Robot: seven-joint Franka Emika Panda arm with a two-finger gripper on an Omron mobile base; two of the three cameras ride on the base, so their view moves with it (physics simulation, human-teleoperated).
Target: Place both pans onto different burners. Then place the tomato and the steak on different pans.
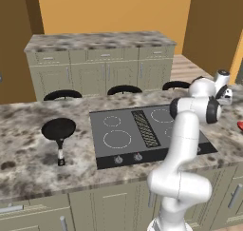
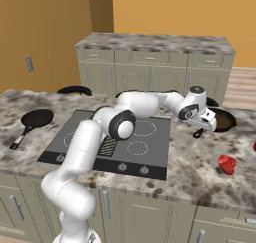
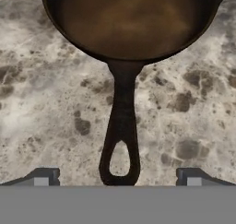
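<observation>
The brown-inside pan (image 3: 133, 20) lies on the marble counter, right of the cooktop (image 2: 90, 137). Its black handle (image 3: 120, 126) runs toward me. My gripper (image 3: 117, 179) is open just above the handle's looped end, one fingertip on each side, touching nothing. In the right base view the gripper (image 2: 210, 123) partly covers this pan (image 2: 226, 120). The all-black pan (image 1: 59, 129) sits on the counter left of the cooktop. White-ringed burners (image 1: 117, 139) are bare. A small red thing (image 2: 227, 164) lies near the front right; tomato or steak, I cannot tell. My gripper (image 1: 226, 97) hangs at the counter's right.
A ribbed grill strip (image 1: 145, 128) splits the cooktop, with knobs (image 1: 137, 156) along its front edge. Dark stools (image 1: 124, 89) stand behind the counter. A second cabinet run (image 1: 99, 63) lines the back wall. A red sliver (image 2: 254, 147) shows at the right edge.
</observation>
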